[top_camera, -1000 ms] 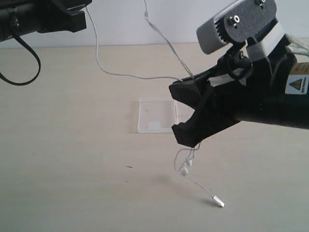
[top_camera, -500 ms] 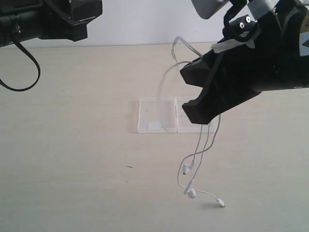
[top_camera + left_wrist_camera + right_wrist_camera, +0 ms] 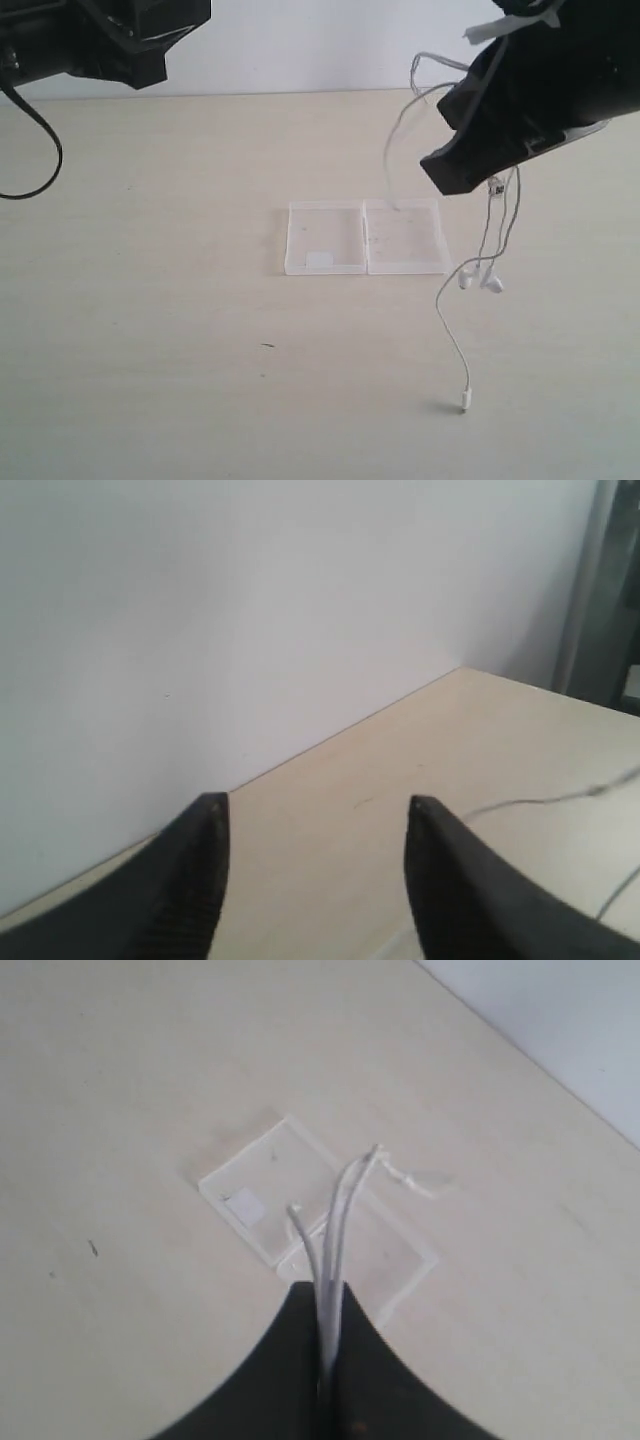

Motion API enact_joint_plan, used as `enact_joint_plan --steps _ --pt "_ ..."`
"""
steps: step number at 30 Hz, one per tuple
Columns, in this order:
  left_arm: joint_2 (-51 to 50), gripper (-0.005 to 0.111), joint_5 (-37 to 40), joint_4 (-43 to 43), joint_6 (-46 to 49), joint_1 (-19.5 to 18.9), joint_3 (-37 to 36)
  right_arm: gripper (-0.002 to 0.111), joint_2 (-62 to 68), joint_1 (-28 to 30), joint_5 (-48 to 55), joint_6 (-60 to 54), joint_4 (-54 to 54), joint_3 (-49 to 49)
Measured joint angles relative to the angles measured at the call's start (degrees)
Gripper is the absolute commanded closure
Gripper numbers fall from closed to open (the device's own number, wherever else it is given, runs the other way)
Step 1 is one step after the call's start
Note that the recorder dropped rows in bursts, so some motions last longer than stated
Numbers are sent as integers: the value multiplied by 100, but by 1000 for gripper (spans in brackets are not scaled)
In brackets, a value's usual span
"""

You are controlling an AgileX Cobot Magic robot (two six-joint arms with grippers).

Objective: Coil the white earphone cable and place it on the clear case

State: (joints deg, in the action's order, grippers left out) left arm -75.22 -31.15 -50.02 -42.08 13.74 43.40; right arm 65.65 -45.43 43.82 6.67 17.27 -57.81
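Right gripper (image 3: 445, 172) rising, clenching white earphone cable (image 3: 452, 325); left gripper (image 3: 315, 820) released. Placing step: next, lowering dangling strands onto clear case (image 3: 405, 240).

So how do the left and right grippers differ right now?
Left gripper: jaws open, holding nothing; right gripper: shut on the white earphone cable. Left gripper hangs far from the clear case; right gripper hangs near it. Both are black and raised off the table.
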Motion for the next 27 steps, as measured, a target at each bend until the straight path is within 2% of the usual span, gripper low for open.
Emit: enact_joint_plan --steps 8,17,27 --pt "96 48 -1106 134 115 0 -783 108 47 0 -62 418 39 -168" --pt "105 47 -2209 95 530 0 -1417 108 538 0 832 190 -75 -522" --pt "105 47 -2468 -14 558 0 -1498 108 1264 5 2046 -516 -413 -1873"
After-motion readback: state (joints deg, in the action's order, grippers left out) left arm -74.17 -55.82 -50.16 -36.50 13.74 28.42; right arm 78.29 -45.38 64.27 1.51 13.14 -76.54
